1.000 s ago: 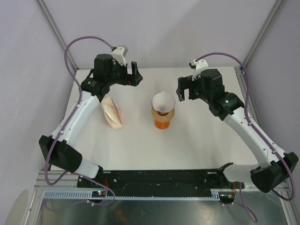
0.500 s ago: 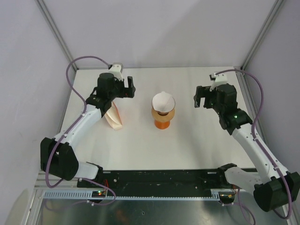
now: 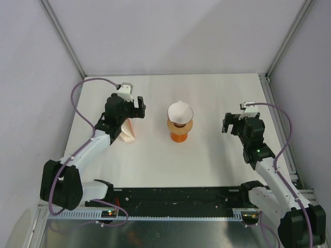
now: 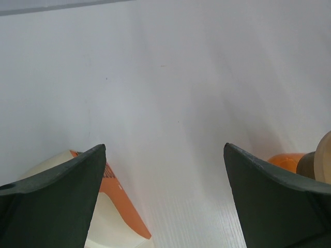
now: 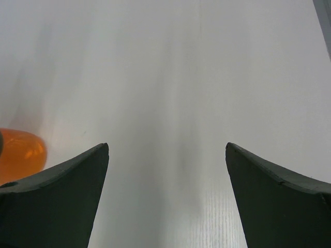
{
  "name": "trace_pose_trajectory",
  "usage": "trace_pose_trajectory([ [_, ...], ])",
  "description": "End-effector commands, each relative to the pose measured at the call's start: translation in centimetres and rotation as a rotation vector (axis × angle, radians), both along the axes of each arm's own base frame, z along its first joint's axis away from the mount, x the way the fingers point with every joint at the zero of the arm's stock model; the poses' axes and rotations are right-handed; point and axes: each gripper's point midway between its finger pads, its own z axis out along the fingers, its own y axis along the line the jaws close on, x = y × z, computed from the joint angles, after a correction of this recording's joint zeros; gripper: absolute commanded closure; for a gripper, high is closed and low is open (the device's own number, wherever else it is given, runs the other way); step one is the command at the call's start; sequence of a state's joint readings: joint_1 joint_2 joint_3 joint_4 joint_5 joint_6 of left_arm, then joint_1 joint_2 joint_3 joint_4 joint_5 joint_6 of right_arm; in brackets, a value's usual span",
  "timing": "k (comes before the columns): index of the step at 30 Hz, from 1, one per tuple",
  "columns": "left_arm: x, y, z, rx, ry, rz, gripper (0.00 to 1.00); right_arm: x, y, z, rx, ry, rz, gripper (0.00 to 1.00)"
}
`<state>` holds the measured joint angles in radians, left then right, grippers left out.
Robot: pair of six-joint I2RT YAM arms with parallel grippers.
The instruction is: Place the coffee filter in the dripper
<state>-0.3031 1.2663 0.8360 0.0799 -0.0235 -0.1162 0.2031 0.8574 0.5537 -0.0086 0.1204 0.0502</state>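
We saw the coffee filter (image 3: pixel 180 111) seated in the dripper (image 3: pixel 179 133), near the middle of the table (image 3: pixel 207 155). Its long axis stood upright, with the open mouth turned up toward the overhead camera and the narrow end down inside the funnel. A small peak of paper rose at its far rim. The dripper stood upright as well, wide rim uppermost. The table was plain white and matte, closed in by pale grey-lilac walls (image 3: pixel 170 36) with 2 metal frame posts (image 3: pixel 63 36) running up the back corners. We counted 1 filter in the dripper, 1 dripper, 1 cream stack of folded filters (image 3: pixel 128 133) lying flat to the left, and 2 arms with purple cables (image 3: pixel 77 95). The left gripper (image 3: pixel 135 107) hung over the far end of that stack, its jaws spread wide with nothing between them. The right gripper (image 3: pixel 232 124) hung well to the right of the dripper, equally wide and empty. At the edge of each wrist view was an orange blur, probably the dripper.
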Motion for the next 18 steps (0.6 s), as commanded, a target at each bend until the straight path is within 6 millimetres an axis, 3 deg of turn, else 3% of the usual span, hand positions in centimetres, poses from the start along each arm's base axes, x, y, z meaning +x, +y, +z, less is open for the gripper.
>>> trace_pose_trajectory([
  [1, 0.6, 0.7, 3.0, 0.018, -0.193, 0.001, 0.0, 0.6, -1.5, 2.1, 0.0, -0.168, -0.07, 0.01],
  [7, -0.1, 1.1, 2.2, 0.027, -0.275, 0.0, 0.0, -0.2, -2.8, -0.9, -0.012, -0.176, -0.132, 0.01],
  [11, -0.6, 1.1, 1.8, 0.02, -0.311, -0.01, 0.0, -0.5, -3.5, -1.2, 0.032, -0.217, -0.19, 0.01],
  [15, -1.2, 1.1, 0.9, 0.009, -0.349, -0.017, 0.0, -1.1, -6.1, -1.1, 0.096, -0.317, -0.359, 0.01],
  [18, -1.2, 1.7, 0.8, 0.026, -0.375, 0.009, 0.0, -1.3, -6.0, -1.1, 0.102, -0.347, -0.348, 0.01],
])
